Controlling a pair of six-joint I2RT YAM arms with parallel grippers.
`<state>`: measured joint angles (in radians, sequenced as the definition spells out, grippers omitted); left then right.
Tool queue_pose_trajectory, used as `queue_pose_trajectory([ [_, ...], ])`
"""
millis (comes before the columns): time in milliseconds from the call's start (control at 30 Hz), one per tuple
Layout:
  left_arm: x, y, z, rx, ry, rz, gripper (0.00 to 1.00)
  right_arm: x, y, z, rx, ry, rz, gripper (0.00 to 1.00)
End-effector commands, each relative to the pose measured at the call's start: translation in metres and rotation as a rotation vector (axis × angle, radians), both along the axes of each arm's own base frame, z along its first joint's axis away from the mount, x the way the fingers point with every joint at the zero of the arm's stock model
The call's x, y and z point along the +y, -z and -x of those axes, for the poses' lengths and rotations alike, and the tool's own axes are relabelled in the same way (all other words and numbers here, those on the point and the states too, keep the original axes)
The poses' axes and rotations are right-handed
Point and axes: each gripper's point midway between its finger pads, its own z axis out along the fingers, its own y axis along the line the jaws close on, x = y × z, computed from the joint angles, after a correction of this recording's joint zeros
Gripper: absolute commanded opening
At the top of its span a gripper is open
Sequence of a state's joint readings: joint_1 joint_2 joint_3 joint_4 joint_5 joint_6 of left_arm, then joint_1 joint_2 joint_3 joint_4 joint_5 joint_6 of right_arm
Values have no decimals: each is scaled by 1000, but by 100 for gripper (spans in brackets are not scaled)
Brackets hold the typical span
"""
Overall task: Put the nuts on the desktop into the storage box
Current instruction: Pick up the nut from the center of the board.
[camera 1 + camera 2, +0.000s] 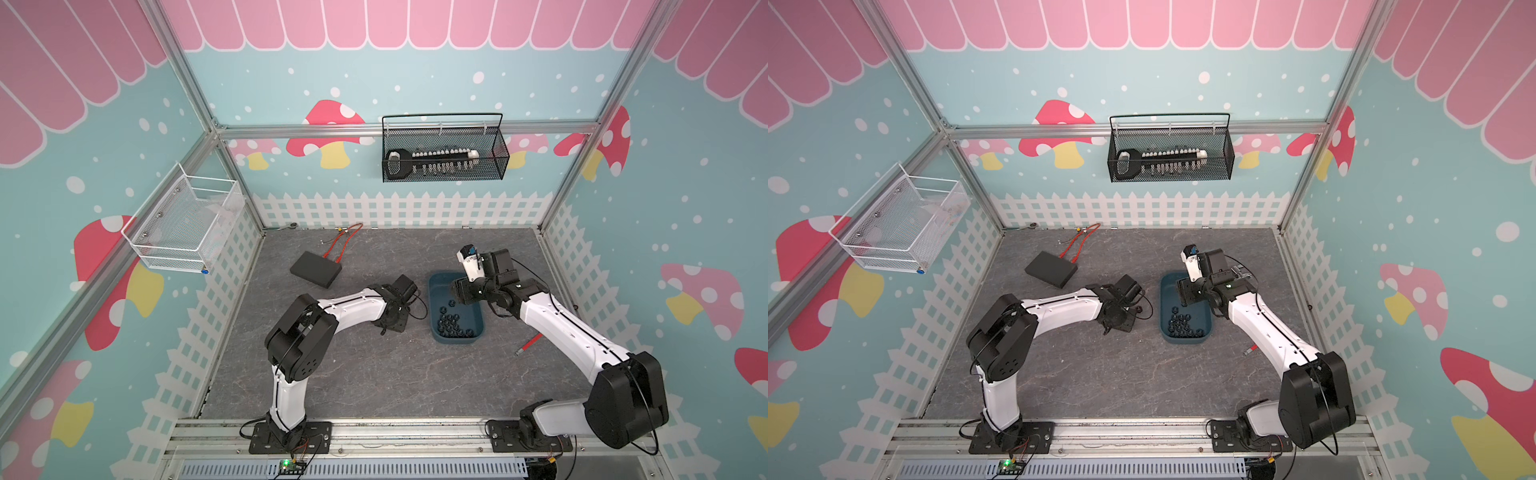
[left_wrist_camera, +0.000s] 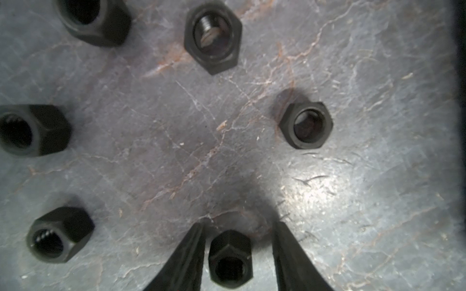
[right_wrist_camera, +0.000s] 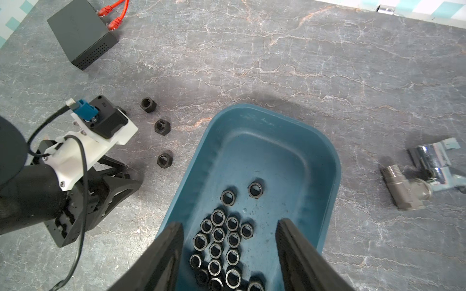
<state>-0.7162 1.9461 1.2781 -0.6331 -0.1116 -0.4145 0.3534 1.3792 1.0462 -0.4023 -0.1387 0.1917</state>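
straddling one nut on the desktop with the left gripper: fingers narrow, a gap showing on each side, not yet clamped. five loose nuts spread from 9 to 2 o'clock of it. storage box at 3 o'clock in the top views, holding many nuts. right gripper above the box, jaws wide, empty. step in hand: pick. next, by judgement: close fully, lift straight, carry over the box rim, release.

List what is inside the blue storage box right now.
The storage box holds a cluster of black nuts at one end, with two lying a little apart. Its other end is bare. The open right gripper hovers above, its fingers hiding some nuts, so no exact count.
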Motion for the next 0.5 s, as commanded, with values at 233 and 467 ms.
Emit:
queue_pose_trajectory([
  [233,26,24,18,68,-19,-128,1,-2,9,1,9,16,17,64],
  [467,-13,-36,-9,-77,23,-41,0,-15,-2,0,-31,73,42,64],
])
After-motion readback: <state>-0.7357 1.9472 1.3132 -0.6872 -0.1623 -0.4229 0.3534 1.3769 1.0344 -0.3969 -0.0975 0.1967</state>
